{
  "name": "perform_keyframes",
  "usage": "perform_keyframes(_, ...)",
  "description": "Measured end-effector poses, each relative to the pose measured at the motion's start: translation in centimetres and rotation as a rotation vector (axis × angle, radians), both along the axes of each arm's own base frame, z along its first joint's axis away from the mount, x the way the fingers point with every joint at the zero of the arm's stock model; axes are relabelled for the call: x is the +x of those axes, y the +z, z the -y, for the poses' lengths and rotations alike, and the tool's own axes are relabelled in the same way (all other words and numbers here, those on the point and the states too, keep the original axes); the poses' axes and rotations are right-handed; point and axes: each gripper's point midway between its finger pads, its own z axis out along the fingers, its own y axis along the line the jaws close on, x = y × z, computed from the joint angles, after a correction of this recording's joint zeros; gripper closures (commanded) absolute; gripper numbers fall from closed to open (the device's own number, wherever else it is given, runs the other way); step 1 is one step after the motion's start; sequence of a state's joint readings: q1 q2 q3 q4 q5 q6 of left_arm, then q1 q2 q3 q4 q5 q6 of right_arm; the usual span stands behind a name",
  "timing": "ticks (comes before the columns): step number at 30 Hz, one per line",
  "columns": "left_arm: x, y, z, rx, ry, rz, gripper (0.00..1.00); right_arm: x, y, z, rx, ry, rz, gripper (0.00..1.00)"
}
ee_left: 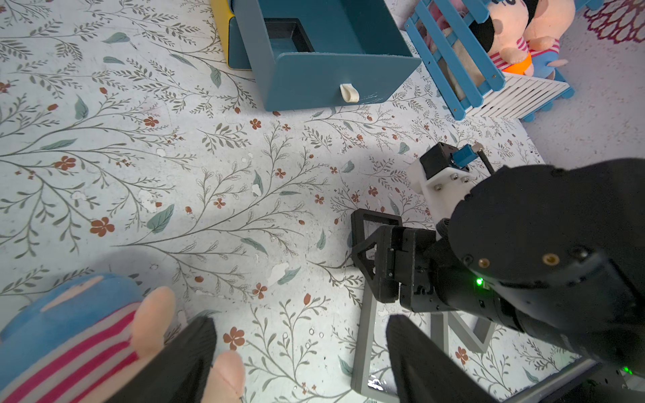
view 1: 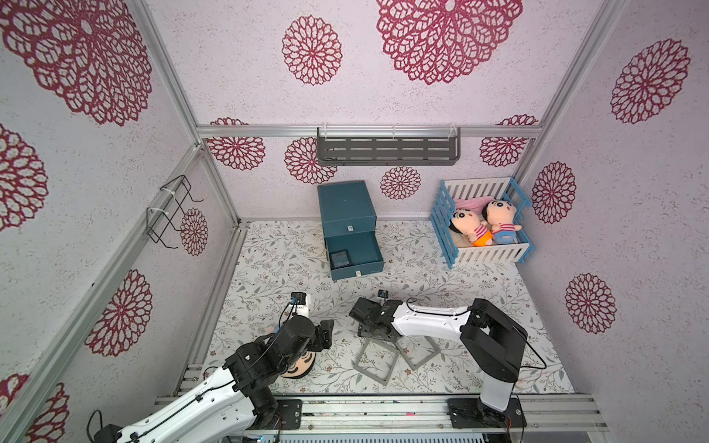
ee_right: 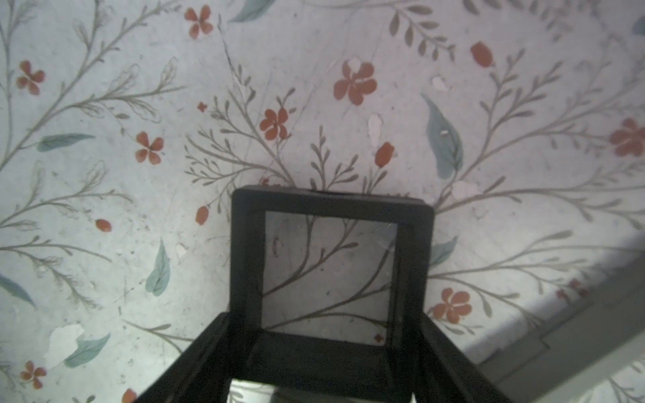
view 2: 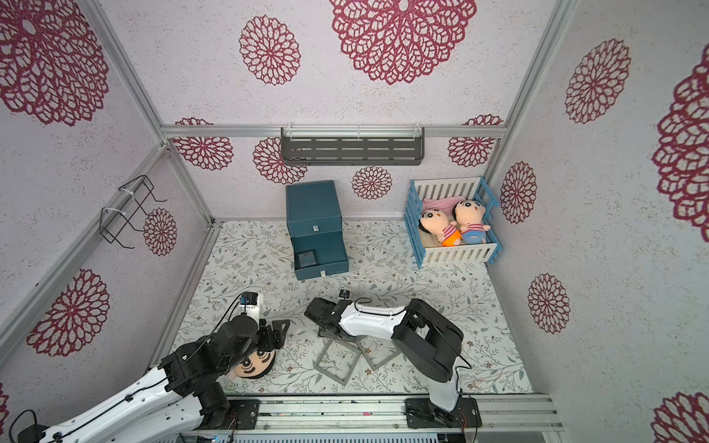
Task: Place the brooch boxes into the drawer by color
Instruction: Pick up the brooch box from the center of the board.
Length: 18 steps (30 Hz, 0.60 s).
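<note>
In the right wrist view, a small black brooch box [ee_right: 331, 202] with a clear centre sits between the fingers of my right gripper [ee_right: 326, 317], which press on its two sides just above the floral mat. In both top views that gripper [view 1: 374, 330] points down near the mat's middle. Two larger grey brooch boxes [view 1: 374, 360] [view 1: 418, 353] lie flat just in front of it. The teal drawer cabinet [view 1: 347, 207] stands at the back with its lowest drawer [view 1: 355, 268] pulled out, and one black brooch box [view 1: 340, 259] lies inside. My left gripper [ee_left: 300, 324] hangs open and empty over the mat.
A plush doll [view 1: 299, 364] lies under the left arm near the front edge. A blue-and-white crib [view 1: 491, 255] holding two dolls stands at the back right. A grey shelf [view 1: 387, 149] hangs on the back wall, and a wire rack [view 1: 172, 211] on the left wall.
</note>
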<state>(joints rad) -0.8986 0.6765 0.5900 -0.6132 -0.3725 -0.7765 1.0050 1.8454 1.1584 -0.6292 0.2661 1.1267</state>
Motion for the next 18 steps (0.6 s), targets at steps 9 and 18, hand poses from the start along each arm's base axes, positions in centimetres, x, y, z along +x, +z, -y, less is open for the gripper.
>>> perform_keyframes(9, 0.1, -0.1, 0.1, 0.003, -0.003, -0.005, 0.17, 0.2, 0.6, 0.0, -0.008, 0.007, 0.006, 0.45)
perform_keyframes(18, 0.6, 2.1, 0.9, -0.031, -0.007, 0.019, 0.15, 2.4, 5.2, -0.4, 0.027, 0.044, 0.082, 0.46)
